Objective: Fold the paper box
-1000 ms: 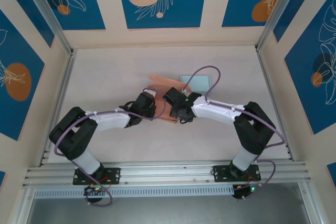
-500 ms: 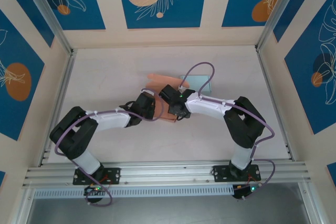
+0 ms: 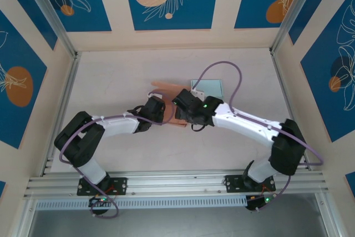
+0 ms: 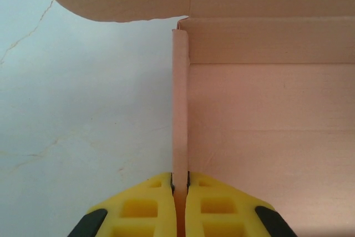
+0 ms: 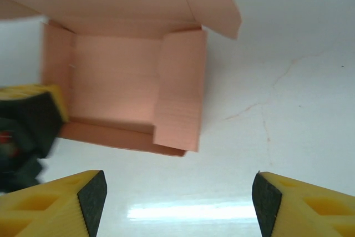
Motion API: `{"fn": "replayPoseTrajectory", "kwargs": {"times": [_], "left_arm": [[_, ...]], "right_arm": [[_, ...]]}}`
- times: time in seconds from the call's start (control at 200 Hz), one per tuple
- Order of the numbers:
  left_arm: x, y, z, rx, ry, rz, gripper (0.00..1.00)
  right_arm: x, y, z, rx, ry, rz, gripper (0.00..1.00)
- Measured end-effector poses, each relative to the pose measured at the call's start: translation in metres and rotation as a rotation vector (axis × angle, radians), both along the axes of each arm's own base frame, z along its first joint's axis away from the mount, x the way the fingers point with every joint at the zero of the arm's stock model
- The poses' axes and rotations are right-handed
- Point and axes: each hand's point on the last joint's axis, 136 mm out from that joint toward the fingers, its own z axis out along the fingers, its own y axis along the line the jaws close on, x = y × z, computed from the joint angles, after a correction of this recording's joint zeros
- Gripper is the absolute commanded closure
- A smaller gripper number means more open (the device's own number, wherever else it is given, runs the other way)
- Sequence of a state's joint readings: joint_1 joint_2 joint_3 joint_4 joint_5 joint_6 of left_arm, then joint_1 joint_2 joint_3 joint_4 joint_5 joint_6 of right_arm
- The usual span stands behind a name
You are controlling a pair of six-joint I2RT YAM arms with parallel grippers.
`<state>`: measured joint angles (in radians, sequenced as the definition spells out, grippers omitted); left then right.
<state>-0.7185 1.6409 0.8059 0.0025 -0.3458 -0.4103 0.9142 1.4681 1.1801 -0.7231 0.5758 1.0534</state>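
Raising the paper box (image 5: 111, 81) walls.
Left end effector (image 4: 180, 192) pinches one wall (image 4: 180, 109); right end effector (image 5: 177, 192), spread, should square the opposite flap (image 5: 178, 92).

The left arm (image 3: 113, 126) and the right arm (image 3: 247, 125) each pair glossy white shells with chunky matte black joint housings. A thin purple cable (image 3: 222, 72) loops along each arm. The bases (image 3: 102, 186) are black, with small green lights (image 3: 265, 198) glowing near them. The jaws are yellow plastic, moulded with hollow cells and edged in black padding.
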Motion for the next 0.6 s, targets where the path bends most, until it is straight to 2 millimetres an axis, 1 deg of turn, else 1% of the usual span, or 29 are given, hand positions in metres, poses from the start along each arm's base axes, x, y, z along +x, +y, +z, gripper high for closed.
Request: {"fn": "replayPoseTrajectory", "kwargs": {"times": [0.06,0.11,0.16,0.26,0.335,0.455,0.6], "left_arm": [[0.000,0.000,0.000,-0.002,0.001,0.007,0.95],[0.000,0.001,-0.001,-0.004,0.000,0.011,0.94],[0.001,0.000,0.000,-0.007,-0.001,0.014,0.95],[0.001,0.000,0.000,-0.013,-0.003,0.022,0.94],[0.002,0.000,0.000,-0.018,-0.003,0.027,0.94],[0.002,0.000,0.000,-0.019,-0.005,0.027,0.94],[0.002,0.000,0.000,-0.020,-0.006,0.027,0.94]], "right_arm": [[-0.001,-0.002,0.003,0.046,-0.014,-0.026,0.29],[-0.002,-0.004,-0.005,0.074,-0.003,-0.039,0.29],[-0.003,-0.006,-0.020,0.092,0.025,-0.058,0.30],[-0.003,-0.014,-0.058,0.095,0.102,-0.096,0.30],[0.001,-0.015,-0.076,0.099,0.134,-0.118,0.30],[0.013,-0.006,-0.084,0.133,0.135,-0.125,0.31],[0.030,0.000,-0.088,0.146,0.140,-0.137,0.39]]}}
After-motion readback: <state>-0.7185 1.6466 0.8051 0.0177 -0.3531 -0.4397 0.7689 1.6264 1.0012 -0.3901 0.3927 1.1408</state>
